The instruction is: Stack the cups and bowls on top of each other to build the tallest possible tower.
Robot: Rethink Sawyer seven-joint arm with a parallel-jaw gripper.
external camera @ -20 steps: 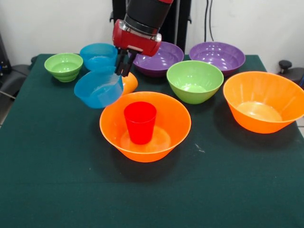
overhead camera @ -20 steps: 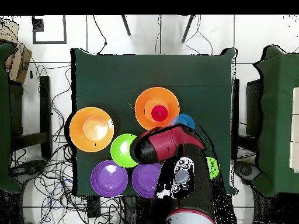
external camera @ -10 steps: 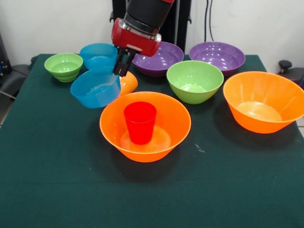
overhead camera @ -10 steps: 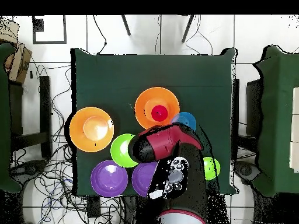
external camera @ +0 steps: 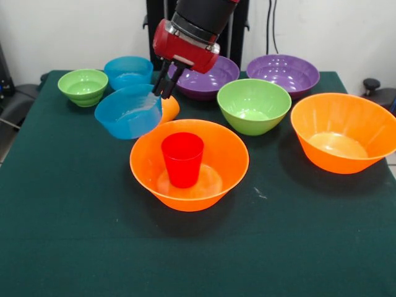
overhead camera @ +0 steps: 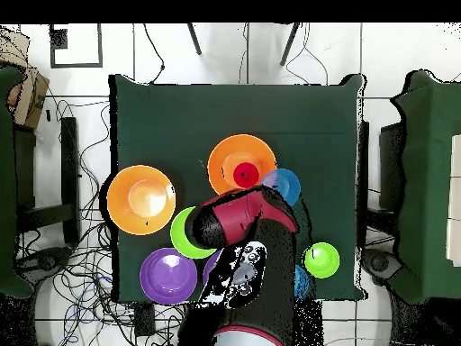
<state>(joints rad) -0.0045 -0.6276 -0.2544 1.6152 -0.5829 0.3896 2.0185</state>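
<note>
My gripper (external camera: pixel 166 93) is shut on the rim of a small blue bowl (external camera: pixel 129 112) and holds it tilted in the air, left of and behind the large orange bowl (external camera: pixel 219 164). A red cup (external camera: pixel 182 158) stands upright inside that orange bowl. The orange cup (external camera: pixel 169 107) lies behind the held bowl, mostly hidden. In the overhead view the blue bowl (overhead camera: pixel 284 184) shows beside the orange bowl (overhead camera: pixel 230 155) with the red cup (overhead camera: pixel 245 174); the arm hides the gripper.
A second blue bowl (external camera: pixel 128 71) and a small green bowl (external camera: pixel 83 86) stand at the back left. Two purple bowls (external camera: pixel 206 75) (external camera: pixel 283 73), a medium green bowl (external camera: pixel 253 104) and another large orange bowl (external camera: pixel 344 131) stand to the right.
My gripper has shifted slightly right and up with the blue bowl, after dipping left half a second ago. The arm has swung round in the overhead view.
</note>
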